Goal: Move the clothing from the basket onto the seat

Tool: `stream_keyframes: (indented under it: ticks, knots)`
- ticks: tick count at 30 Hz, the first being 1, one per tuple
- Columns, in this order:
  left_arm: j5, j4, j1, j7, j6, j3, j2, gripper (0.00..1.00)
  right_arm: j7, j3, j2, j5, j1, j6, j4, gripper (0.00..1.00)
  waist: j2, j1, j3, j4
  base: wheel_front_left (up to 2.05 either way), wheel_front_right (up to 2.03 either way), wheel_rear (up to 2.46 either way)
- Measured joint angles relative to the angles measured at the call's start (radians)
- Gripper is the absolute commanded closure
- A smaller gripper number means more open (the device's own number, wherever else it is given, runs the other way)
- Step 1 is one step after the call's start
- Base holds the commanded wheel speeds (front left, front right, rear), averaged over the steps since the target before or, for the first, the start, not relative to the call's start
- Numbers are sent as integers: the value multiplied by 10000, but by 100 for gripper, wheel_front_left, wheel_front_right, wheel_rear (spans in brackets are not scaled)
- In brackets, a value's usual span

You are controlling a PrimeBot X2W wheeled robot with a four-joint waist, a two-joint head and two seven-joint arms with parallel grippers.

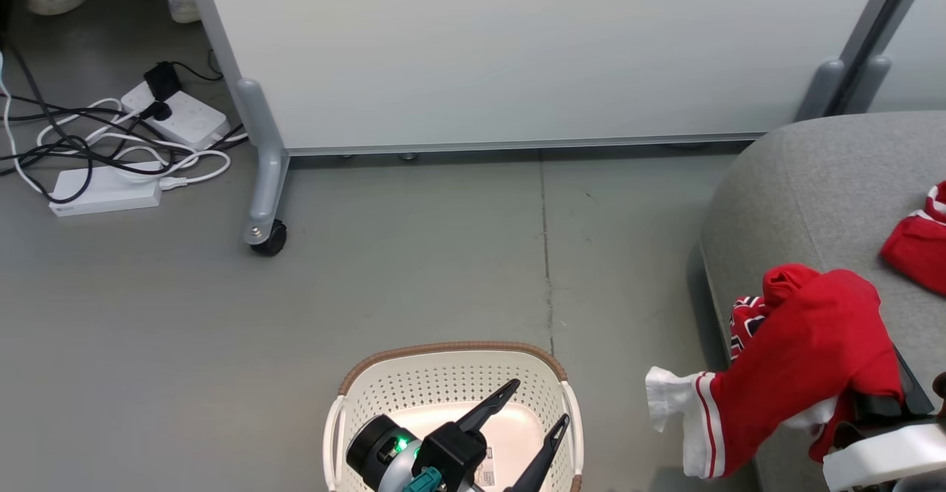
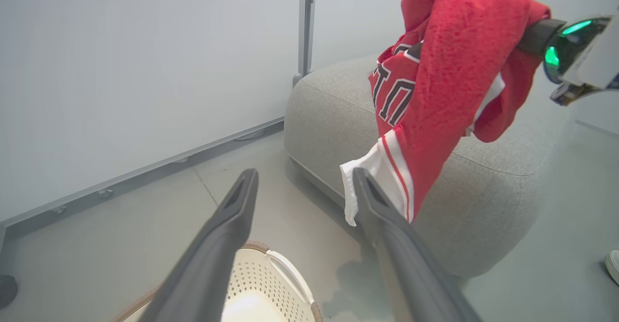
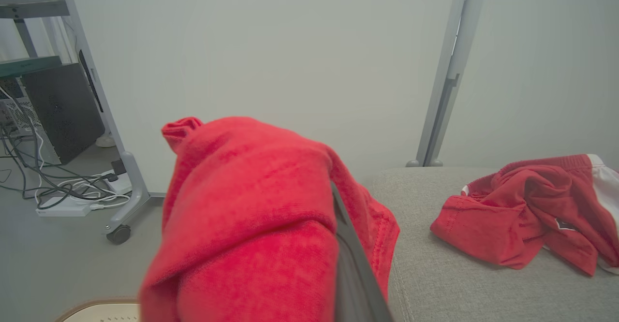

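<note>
The right gripper [image 1: 879, 392], clenched on the red jersey [image 1: 805, 344], holds it over the near edge of the seat [image 1: 813, 182], its white-trimmed tail hanging off that edge, while the left gripper [image 1: 539, 402] gapes empty above the basket [image 1: 451, 348], well apart from the seat.

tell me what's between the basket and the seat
Bare grey floor lies between the basket and the seat; the held red garment hangs its white hem above it. Head view.

Head camera looks steeply down at the floor [image 1: 414, 255]; both wrist cameras share the seat [image 2: 329, 104].
</note>
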Motion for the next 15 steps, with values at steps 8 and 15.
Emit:
stream_keyframes:
  ticks: [8, 15]
  knots:
    - [38, 38, -146, 0, 10, 113, 2, 0, 0, 88, -6, 44, -207, 0, -10, 100, 0, 0, 131, -602, 0, 0, 0]
    - [59, 38, -309, 2, 12, 140, 2, 0, -2, -27, 33, 69, -314, 0, -13, 100, 0, -1, 335, -1483, 0, 0, 0]
